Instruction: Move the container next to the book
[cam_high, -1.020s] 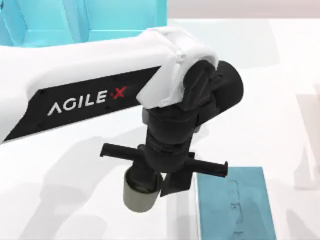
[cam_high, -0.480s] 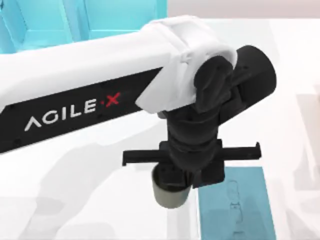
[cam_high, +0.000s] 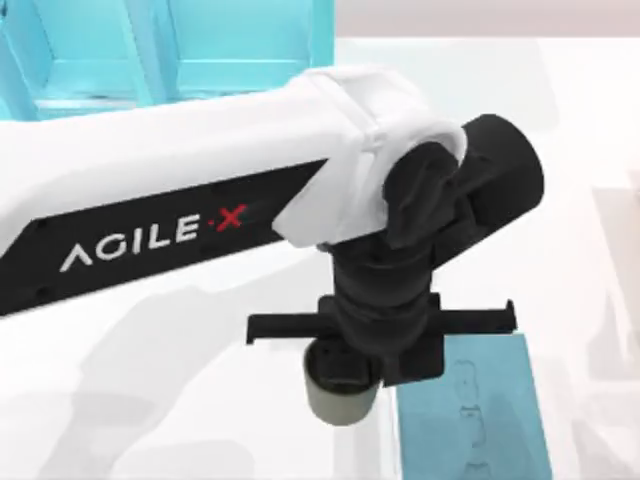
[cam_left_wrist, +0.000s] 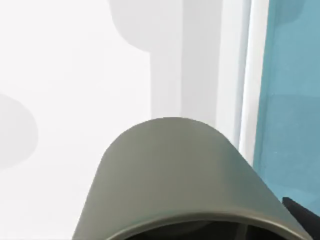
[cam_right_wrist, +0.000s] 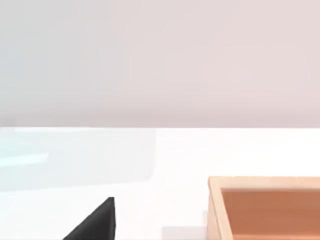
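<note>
The container (cam_high: 341, 398), a small grey-beige cup with a dark inside, hangs under my left gripper (cam_high: 346, 378), which is shut on it. The cup is just left of the book (cam_high: 475, 415), a flat teal-blue rectangle with a faint line drawing, near the table's front edge. In the left wrist view the container (cam_left_wrist: 172, 175) is close up, with the book (cam_left_wrist: 292, 100) beside it across a narrow strip of white table. A dark fingertip (cam_left_wrist: 302, 212) shows by the cup's rim. The gripper body hides most of the cup's opening from above.
A large light-blue shelf unit (cam_high: 200, 40) stands at the back left, partly behind my left arm. The right wrist view has a wooden box (cam_right_wrist: 265, 207) on the white table and a black tip (cam_right_wrist: 95, 226) at its lower edge.
My left arm carried the container to the right, up to the book's left edge. Over the last half second it barely shifted, sinking slightly.
</note>
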